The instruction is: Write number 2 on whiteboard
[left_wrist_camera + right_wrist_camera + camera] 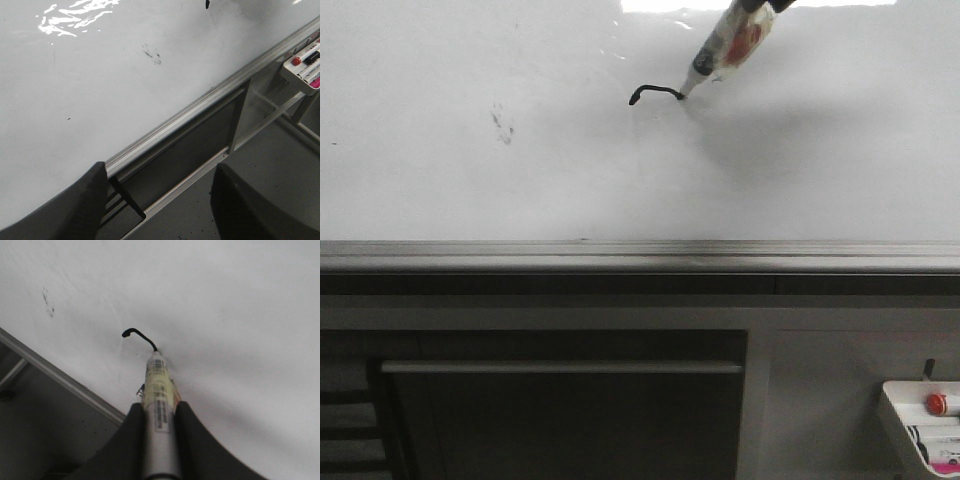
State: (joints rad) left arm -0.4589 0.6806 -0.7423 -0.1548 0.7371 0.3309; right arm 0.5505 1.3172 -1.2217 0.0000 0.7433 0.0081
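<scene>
Claw fingers of the right arm filled the near part of the right wrist view, two dark curved pads pressed against either side of a marker, so the right claw was closed on it. The marker had a pale yellowish label and a grey barrel, and its white tip touched the whiteboard at the end of a short black stroke. That stroke, the start of the number 2, was only a small hooked curl running into a short slanted line, which ended under the tip. In the front view the same stroke lay in the upper middle of the board, with the marker slanting down to it from the upper right and casting a soft shadow to the right. A faint dark smudge sat well apart to the left of the stroke. The left claw hung off the board's lower edge, its two dark fingers spread wide with nothing between them. Beyond them ran the grey metal rail along the bottom of the board, and below it a dark framed panel. A small white tray holding markers, one with a red cap, hung at the lower right.
</scene>
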